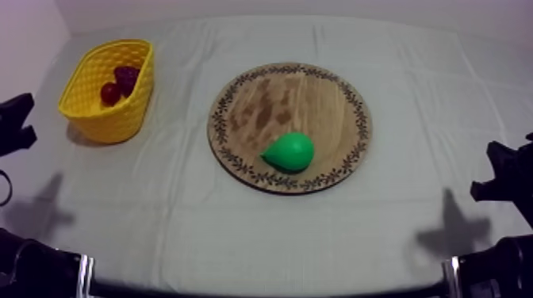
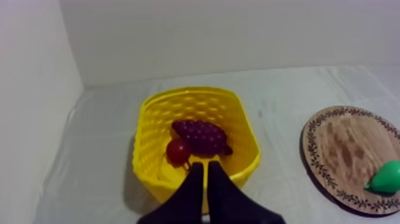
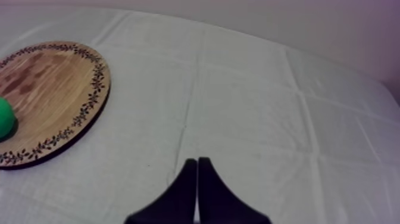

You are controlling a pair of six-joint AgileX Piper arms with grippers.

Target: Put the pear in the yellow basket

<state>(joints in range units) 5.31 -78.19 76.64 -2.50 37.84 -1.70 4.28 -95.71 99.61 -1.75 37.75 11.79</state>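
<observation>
As far as I can judge, the task is not yet begun. The pear (image 1: 289, 151) is lying on the board (image 1: 317, 91), on the part nearest to the front edge of the surface (image 1: 428, 119), with its thin end pointing left. Nothing is touching it. The board is sitting about in the middle of the surface. The basket (image 1: 101, 119) is standing near the far left corner, well apart from the board, and it is holding the grapes (image 1: 127, 75) and a small red fruit (image 1: 109, 93), which are lying close together. So the whole job is remaining: reaching for the pear, gripping it, lifting it, carrying it to the basket and letting it go there.

The left gripper (image 2: 205, 167) is sitting at the left edge of the surface and pointing at the near wall of the basket. Its two fingers are lying together as a narrow wedge and are holding nothing. The right gripper (image 3: 197, 161) is hanging over bare cloth (image 3: 268, 107) near the right edge of the surface, with the board off to its side. Its fingers are pressed together too, with nothing between them. Both are sitting well apart from the pear. In my judgement, whichever gripper is going for the pear will first be needing to part its fingers wide, because the pear is looking round and smooth and could be rolling away.
</observation>
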